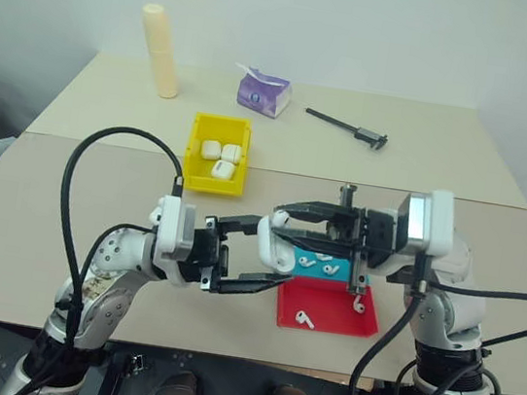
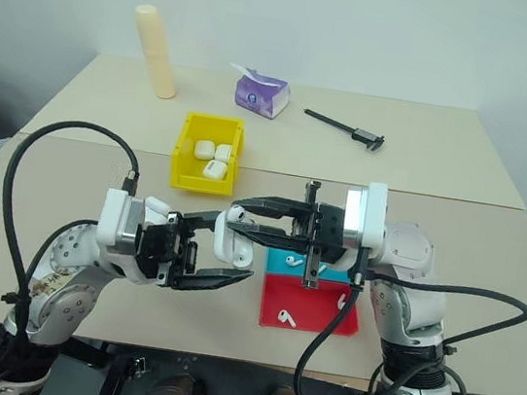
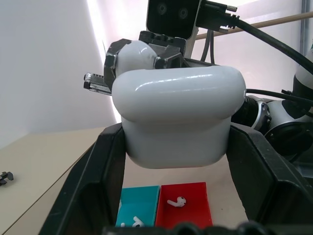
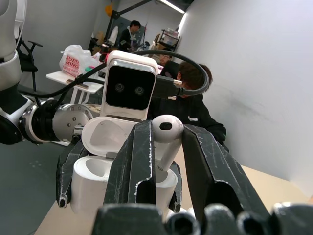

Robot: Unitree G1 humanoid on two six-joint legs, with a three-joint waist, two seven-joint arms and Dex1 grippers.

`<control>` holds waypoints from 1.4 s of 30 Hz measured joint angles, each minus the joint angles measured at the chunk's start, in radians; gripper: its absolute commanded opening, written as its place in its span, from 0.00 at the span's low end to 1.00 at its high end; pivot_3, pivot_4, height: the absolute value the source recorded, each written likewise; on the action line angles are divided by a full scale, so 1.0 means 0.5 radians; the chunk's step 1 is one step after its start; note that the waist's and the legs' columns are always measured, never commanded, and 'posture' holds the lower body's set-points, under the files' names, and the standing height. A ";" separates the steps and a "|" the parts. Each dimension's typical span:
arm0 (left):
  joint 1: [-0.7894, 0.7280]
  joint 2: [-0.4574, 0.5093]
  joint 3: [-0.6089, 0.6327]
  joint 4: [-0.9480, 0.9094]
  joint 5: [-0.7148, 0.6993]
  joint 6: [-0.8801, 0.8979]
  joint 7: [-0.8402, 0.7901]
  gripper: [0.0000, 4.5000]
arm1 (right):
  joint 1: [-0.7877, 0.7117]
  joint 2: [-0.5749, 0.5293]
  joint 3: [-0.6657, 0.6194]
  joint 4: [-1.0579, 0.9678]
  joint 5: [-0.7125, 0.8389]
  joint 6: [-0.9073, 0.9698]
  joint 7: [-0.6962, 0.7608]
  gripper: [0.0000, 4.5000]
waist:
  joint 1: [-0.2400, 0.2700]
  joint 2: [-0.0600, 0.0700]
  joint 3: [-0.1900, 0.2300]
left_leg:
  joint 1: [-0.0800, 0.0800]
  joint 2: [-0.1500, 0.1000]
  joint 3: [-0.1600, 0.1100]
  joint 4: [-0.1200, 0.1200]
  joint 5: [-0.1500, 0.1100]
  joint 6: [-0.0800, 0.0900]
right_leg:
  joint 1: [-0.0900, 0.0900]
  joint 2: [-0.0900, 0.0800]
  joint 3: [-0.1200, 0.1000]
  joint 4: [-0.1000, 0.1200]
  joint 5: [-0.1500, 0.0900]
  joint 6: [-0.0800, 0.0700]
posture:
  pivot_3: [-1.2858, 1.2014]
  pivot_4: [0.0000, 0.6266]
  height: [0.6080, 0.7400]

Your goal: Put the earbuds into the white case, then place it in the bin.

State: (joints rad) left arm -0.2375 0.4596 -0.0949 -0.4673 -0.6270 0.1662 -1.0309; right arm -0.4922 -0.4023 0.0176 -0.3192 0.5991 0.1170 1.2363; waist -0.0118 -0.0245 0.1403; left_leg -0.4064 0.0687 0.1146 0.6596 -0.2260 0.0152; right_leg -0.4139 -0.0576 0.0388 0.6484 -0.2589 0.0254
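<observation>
- The left gripper (image 1: 257,256) is clamped on the open white case (image 1: 274,246), held in the air above the table's near edge; the lid is up.
- The right gripper (image 4: 166,147) pinches one earbud (image 4: 166,132) just over the case's socket; seating looks under way, not finished.
- More earbuds (image 1: 305,317) lie in the red tray (image 1: 331,310) and the teal tray (image 2: 286,263).
- The yellow bin (image 1: 195,152), mid-table, already holds three cases; this case's drop remains.

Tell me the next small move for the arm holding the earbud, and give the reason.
Probably ease the right gripper down so the earbud slides stem-first into the open white case. The left gripper holds that case with its lid open, and the earbud's stem already sits at the case's mouth, not yet seated.
</observation>
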 measured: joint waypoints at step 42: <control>0.441 0.273 0.242 0.508 0.464 -0.541 -0.167 0.62 | -0.736 -0.910 0.481 0.618 -0.705 0.310 0.284 0.54 | -0.008 0.002 0.001 | -0.005 0.002 0.007 -0.003 0.000 0.001 | -0.015 -0.001 0.005 0.000 0.000 -0.004 | 0.52 0.24 1.00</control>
State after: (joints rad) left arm -0.0171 0.5959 0.0262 -0.2132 -0.3948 -0.1045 -1.1142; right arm -0.8600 -0.8573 0.2583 -0.0103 0.2465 0.2719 1.3781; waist -0.0159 -0.0236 0.1406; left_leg -0.4090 0.0699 0.1182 0.6579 -0.2262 0.0155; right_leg -0.4216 -0.0581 0.0412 0.6485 -0.2591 0.0236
